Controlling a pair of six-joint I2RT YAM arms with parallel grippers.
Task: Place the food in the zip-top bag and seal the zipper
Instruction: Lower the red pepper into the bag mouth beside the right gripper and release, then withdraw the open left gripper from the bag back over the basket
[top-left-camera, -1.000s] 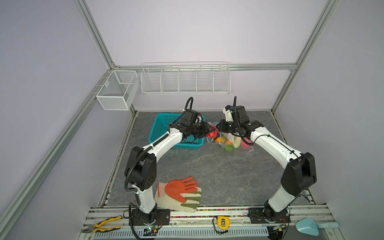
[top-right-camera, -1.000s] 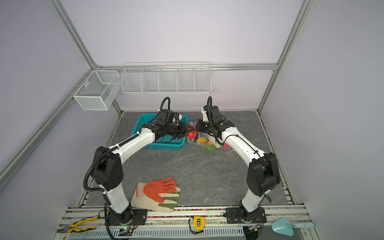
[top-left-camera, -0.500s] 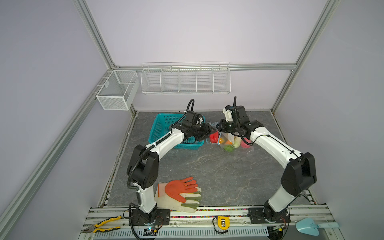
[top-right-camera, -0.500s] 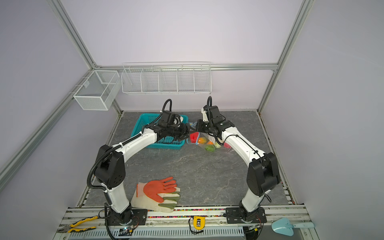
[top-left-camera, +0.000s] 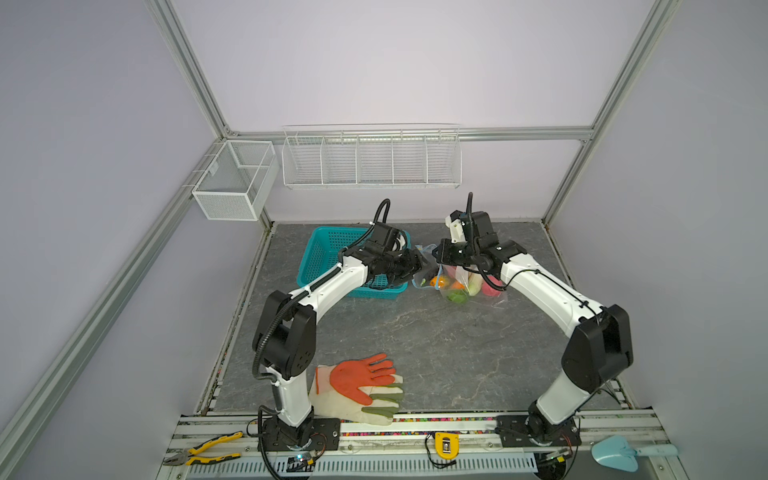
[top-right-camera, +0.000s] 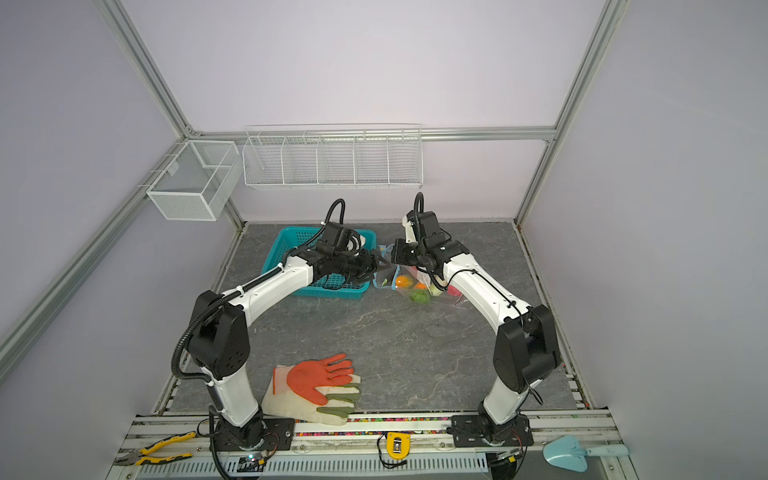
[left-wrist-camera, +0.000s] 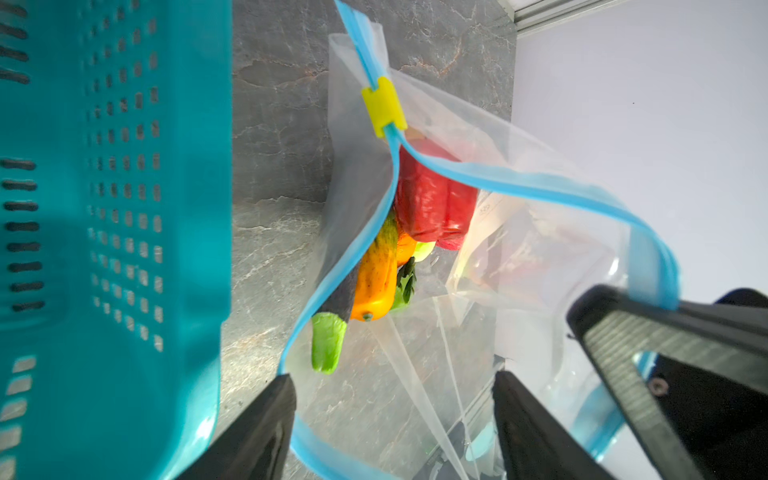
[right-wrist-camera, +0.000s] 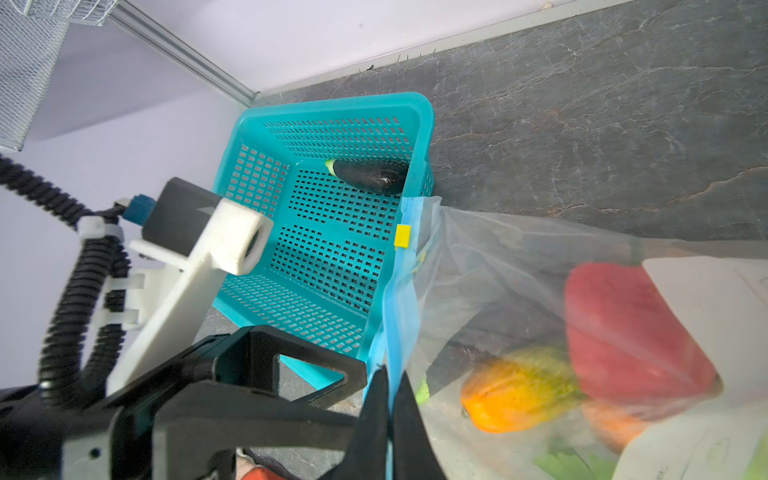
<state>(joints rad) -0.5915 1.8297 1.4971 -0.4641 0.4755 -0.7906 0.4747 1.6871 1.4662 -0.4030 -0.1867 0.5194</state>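
Nearest you, the orange-and-white gloves (top-left-camera: 357, 388) lie flat on the grey table (top-left-camera: 415, 332) between the two arm bases. Farther in, your left gripper (left-wrist-camera: 392, 386) stands released, its jaws wide apart at the mouth of the zip-top bag (left-wrist-camera: 519, 232) and clamping nothing. Your right gripper (right-wrist-camera: 390, 378) is clenched on the zipper (right-wrist-camera: 399, 291), pinching the blue strip between its fingertips. The bag lies just beside the teal basket (top-left-camera: 320, 257), on its right in both top views. Its mouth gapes toward the left gripper, and the yellow slider (left-wrist-camera: 383, 106) sits near one end of the strip. Inside you can see food (top-left-camera: 438, 282): a red pepper (left-wrist-camera: 432, 208) and an orange piece (left-wrist-camera: 376, 278), with a green-stemmed dark piece (left-wrist-camera: 328, 340) at the opening. One dark eggplant (right-wrist-camera: 370, 176) lies in the basket. Beyond, white wire racks (top-left-camera: 370, 158) hang on the back wall.
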